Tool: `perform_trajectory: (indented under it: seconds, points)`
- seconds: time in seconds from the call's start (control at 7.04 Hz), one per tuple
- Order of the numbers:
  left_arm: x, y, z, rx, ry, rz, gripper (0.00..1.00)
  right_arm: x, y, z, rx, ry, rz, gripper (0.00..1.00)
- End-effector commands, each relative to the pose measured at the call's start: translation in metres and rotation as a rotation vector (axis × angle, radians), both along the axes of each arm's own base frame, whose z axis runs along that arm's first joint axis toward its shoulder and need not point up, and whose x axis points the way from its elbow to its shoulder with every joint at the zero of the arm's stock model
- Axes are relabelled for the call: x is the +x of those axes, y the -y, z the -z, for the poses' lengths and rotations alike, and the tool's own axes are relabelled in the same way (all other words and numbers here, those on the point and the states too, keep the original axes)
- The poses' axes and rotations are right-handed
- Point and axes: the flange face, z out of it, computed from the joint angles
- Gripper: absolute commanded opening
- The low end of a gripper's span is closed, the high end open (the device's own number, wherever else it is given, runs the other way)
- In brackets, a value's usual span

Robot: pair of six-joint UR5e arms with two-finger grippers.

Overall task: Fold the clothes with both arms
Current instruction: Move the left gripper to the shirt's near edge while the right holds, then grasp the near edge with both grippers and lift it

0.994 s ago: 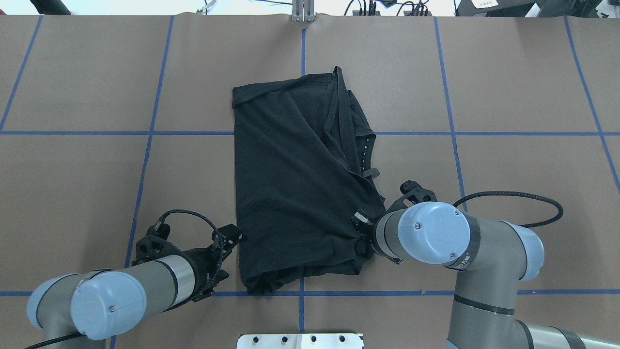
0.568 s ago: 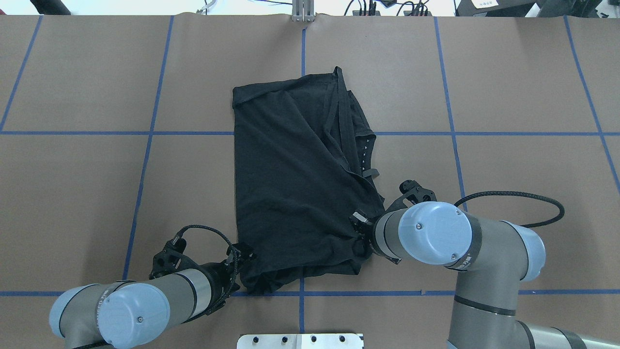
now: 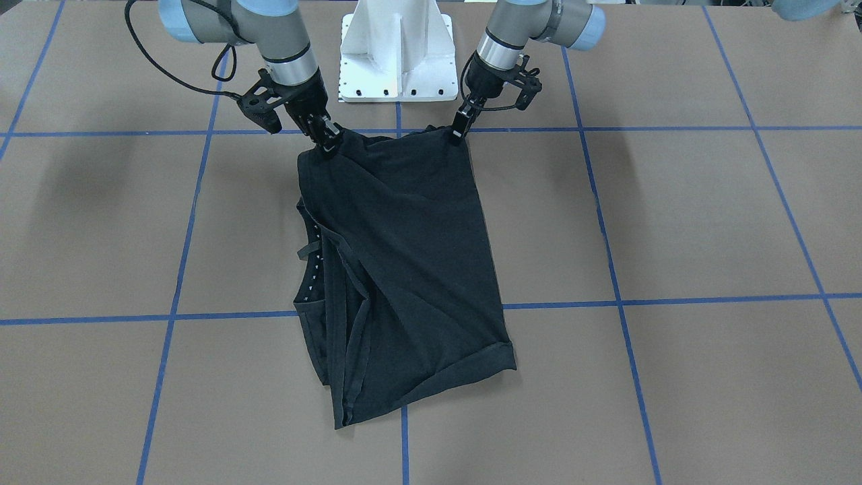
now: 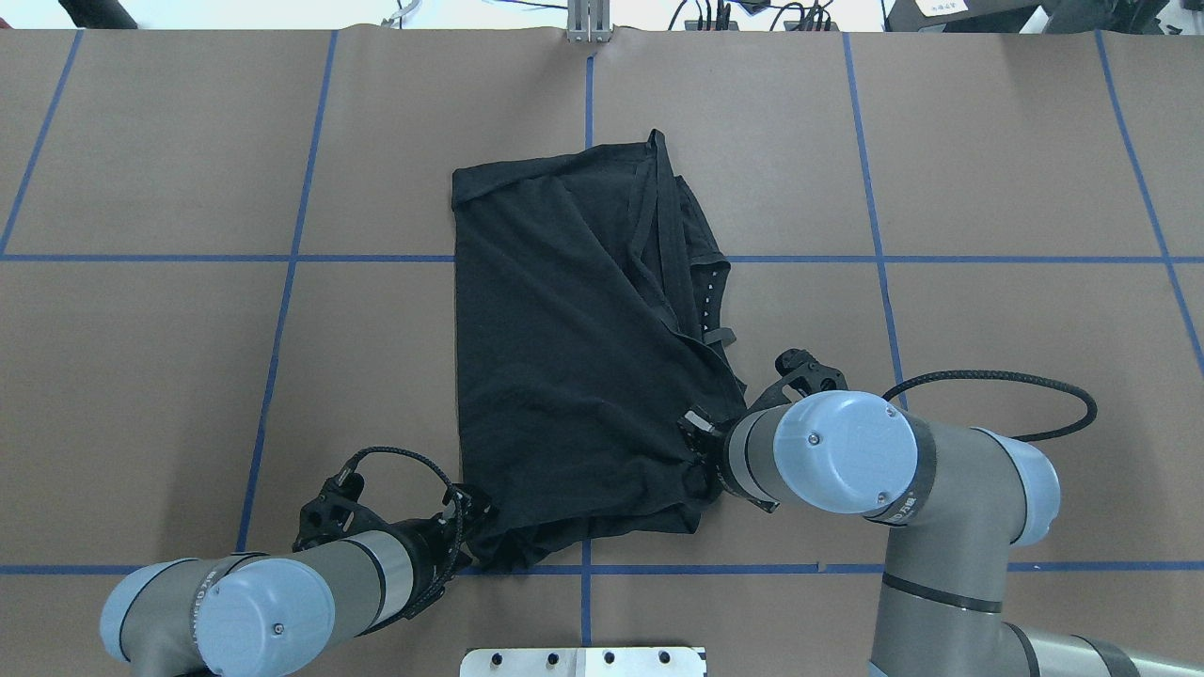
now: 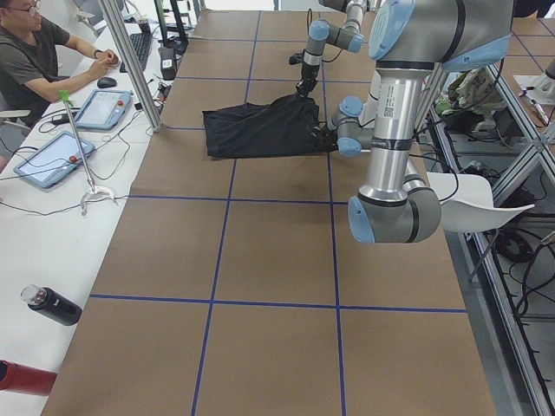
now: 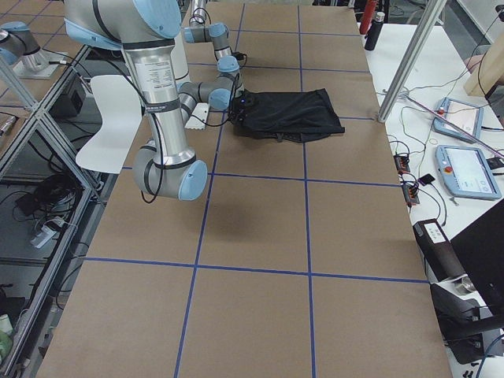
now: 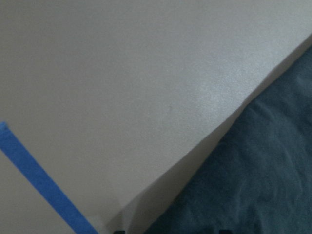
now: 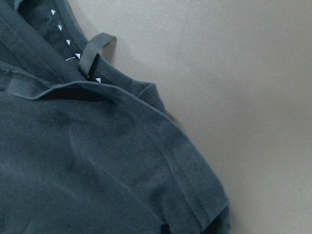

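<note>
The black T-shirt (image 4: 564, 338) lies folded lengthwise on the brown table, with its collar and small white marks (image 4: 707, 291) on its right side. My right gripper (image 4: 698, 463) is shut on the near right corner, where the cloth bunches (image 3: 328, 145). Its wrist view shows hem and collar (image 8: 61, 29) close up. My left gripper (image 4: 473, 520) sits low at the near left corner (image 3: 460, 133). In the left wrist view the shirt's edge (image 7: 253, 185) reaches between the two spread fingertips, so this gripper is open. No print shows.
The white pedestal base (image 3: 397, 54) stands just behind both grippers. Blue tape lines (image 4: 282, 259) grid the table. A black cable loop (image 4: 1035, 404) trails right of the right arm. A seated person and tablets (image 5: 82, 108) are at the far side table.
My left arm shifted slightly, lowering its gripper at the shirt's near left corner. The right gripper and the shirt have barely moved.
</note>
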Motion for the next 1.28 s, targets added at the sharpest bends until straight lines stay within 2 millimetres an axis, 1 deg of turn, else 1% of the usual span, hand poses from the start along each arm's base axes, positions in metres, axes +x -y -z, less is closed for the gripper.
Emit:
perform_trajectory:
  seconds: [0.0, 0.14, 0.28, 0.43, 0.57, 0.71, 0.85, 0.99, 1.14]
  points:
    - [-0.02, -0.006, 0.006, -0.012, -0.03, -0.045, 0.0, 0.0, 0.0, -0.001, -0.002, -0.001, 0.002, 0.0]
    - [-0.037, -0.015, 0.019, -0.013, -0.071, -0.071, 0.0, 0.001, 0.0, -0.003, -0.004, -0.004, 0.002, 0.0]
    - [-0.055, -0.027, 0.044, -0.011, -0.126, -0.1, 0.0, 0.007, -0.001, 0.003, 0.001, 0.01, 0.0, 0.0]
    - [-0.076, -0.039, 0.07, -0.009, -0.187, -0.132, 0.0, 0.033, -0.013, 0.006, -0.01, 0.04, 0.027, 0.0]
    - [-0.095, -0.049, 0.091, -0.02, -0.238, -0.146, 0.0, 0.063, -0.029, 0.013, -0.037, 0.081, 0.075, 0.0]
    - [-0.11, -0.052, 0.108, -0.038, -0.263, -0.145, 0.0, 0.08, -0.039, 0.027, -0.063, 0.126, 0.116, 0.0]
    - [-0.126, -0.058, 0.122, -0.073, -0.29, -0.145, 0.0, 0.094, -0.05, 0.031, -0.11, 0.152, 0.16, 0.0]
    - [-0.123, -0.065, 0.123, -0.089, -0.26, -0.155, 0.0, 0.101, -0.057, 0.039, -0.174, 0.179, 0.167, 0.0]
    - [-0.132, -0.064, 0.13, -0.088, -0.279, -0.153, 0.0, 0.106, -0.062, 0.045, -0.211, 0.198, 0.19, 0.0]
